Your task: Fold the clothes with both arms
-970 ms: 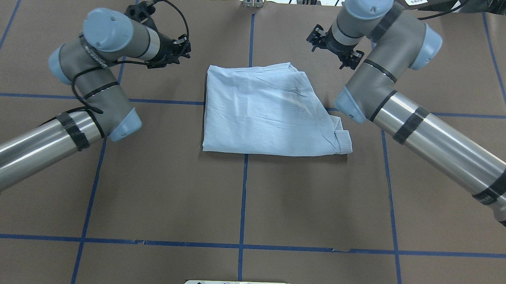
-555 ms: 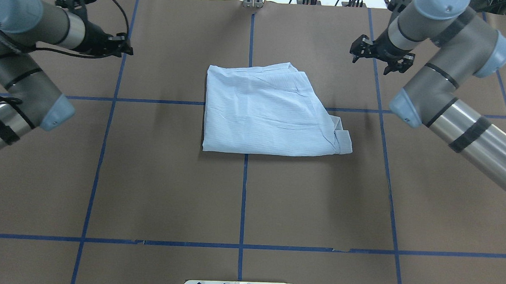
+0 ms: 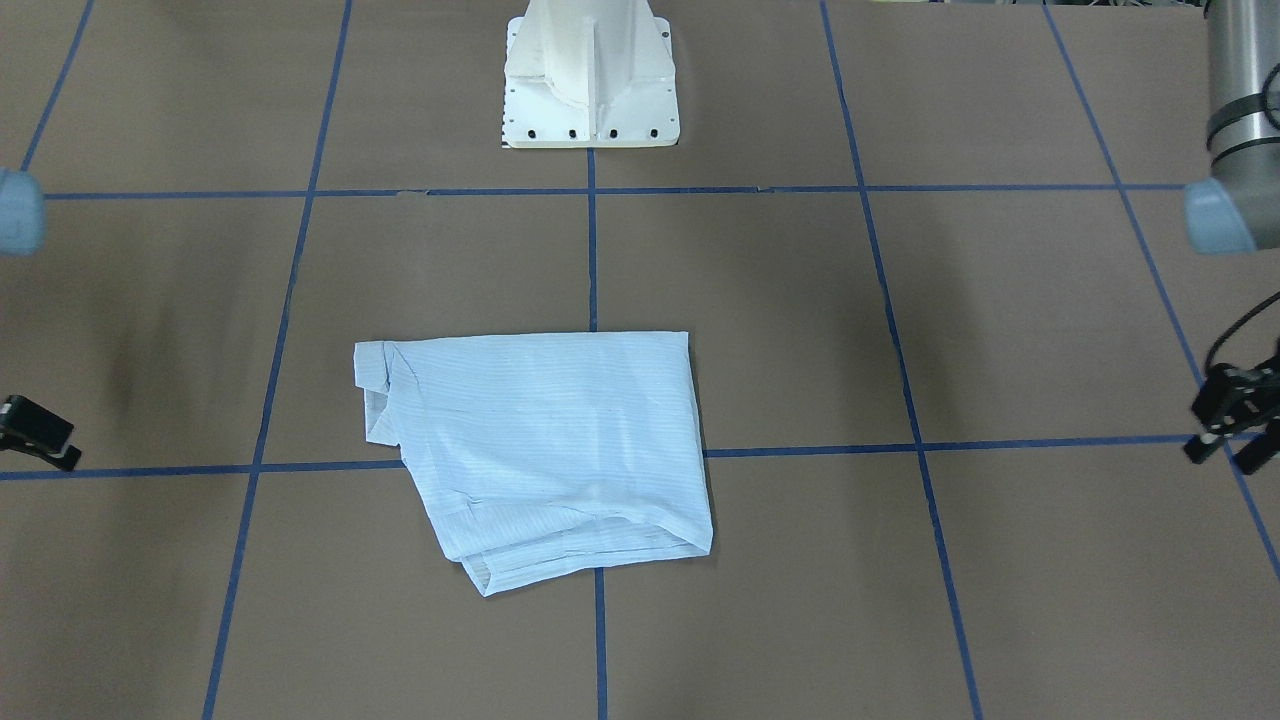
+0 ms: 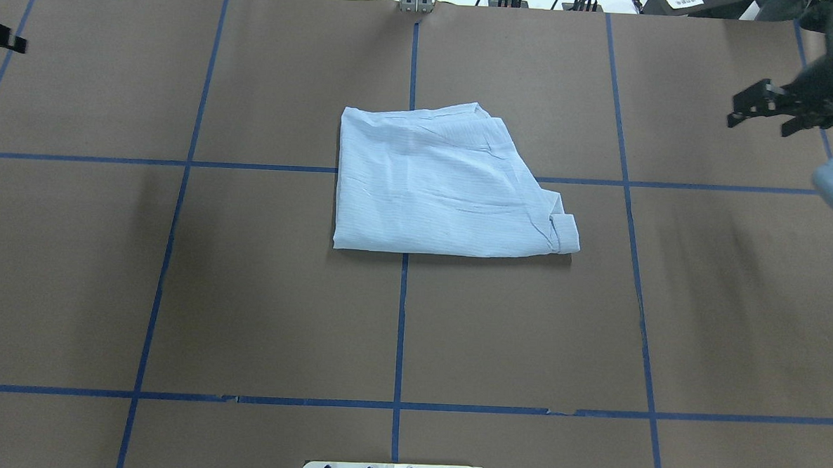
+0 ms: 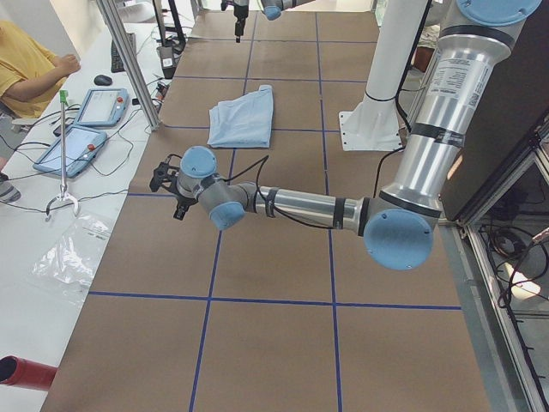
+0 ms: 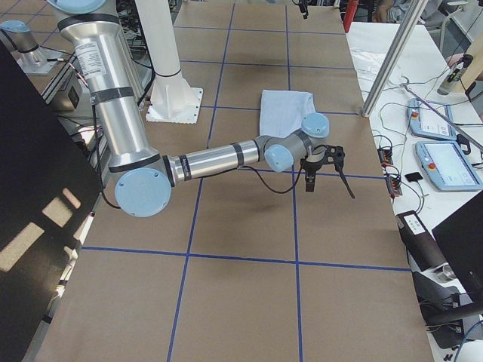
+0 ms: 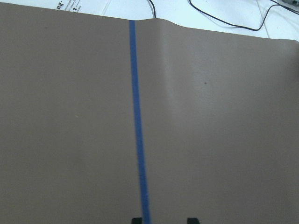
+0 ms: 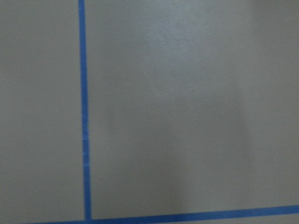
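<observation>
Lying folded, shirt (image 4: 440,186); long axis left-right; slanted edge rightward

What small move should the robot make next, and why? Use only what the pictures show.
Probably just park at rest. The shirt lies folded compactly on the table, untouched; the left end effector and right end effector hang open and empty, far out to either side. Only a cuff pokes out at one corner.
</observation>
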Robot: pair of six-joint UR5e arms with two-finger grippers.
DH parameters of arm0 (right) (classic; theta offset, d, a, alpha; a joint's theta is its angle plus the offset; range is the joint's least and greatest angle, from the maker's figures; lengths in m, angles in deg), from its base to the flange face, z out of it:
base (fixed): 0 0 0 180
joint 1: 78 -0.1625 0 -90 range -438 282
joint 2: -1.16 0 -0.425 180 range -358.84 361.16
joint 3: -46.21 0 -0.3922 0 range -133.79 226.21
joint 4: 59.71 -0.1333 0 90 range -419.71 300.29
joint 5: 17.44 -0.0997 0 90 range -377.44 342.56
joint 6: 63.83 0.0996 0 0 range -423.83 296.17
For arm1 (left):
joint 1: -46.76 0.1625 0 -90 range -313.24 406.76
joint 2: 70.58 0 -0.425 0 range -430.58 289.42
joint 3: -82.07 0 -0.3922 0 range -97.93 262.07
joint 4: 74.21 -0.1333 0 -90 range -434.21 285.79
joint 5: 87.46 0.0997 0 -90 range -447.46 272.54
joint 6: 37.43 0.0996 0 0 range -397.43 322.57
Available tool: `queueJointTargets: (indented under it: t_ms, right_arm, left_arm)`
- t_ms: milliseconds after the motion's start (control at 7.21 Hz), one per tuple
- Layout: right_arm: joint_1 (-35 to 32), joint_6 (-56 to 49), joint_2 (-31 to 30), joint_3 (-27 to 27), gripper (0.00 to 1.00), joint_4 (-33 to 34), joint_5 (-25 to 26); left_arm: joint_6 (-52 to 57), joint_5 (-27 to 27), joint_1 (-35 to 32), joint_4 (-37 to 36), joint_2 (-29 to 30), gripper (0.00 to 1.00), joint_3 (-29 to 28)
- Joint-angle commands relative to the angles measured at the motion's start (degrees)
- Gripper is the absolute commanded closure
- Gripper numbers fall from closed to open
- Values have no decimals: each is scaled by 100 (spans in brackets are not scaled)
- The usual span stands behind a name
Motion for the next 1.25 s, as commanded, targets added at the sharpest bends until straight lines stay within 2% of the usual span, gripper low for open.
queueJointTargets:
  t_ms: [0,277,555,693,832,1109]
  right_arm:
    - [-808,-1414,-596,-125,0,214,-299]
    - [-1354,-2369,-1043,-214,0,373,-772]
    - [-1400,-2680,-1213,-320,0,635,-775]
    - [-1514,-3153,-1230,-363,0,890,-757]
    - [-1515,-3253,-1283,-494,0,1032,-652]
    - [-1515,-3263,-1554,-679,0,990,-189]
  left_arm:
    - [1460,-417,-734,-2,-830,0,76]
    - [1932,-635,-787,-11,-1376,0,277]
    - [1951,-567,-849,-815,-1361,0,594]
    - [1943,-505,-814,-846,-1370,0,838]
    - [1951,-183,-823,-846,-1413,0,963]
    - [1943,117,-797,-855,-1510,0,981]
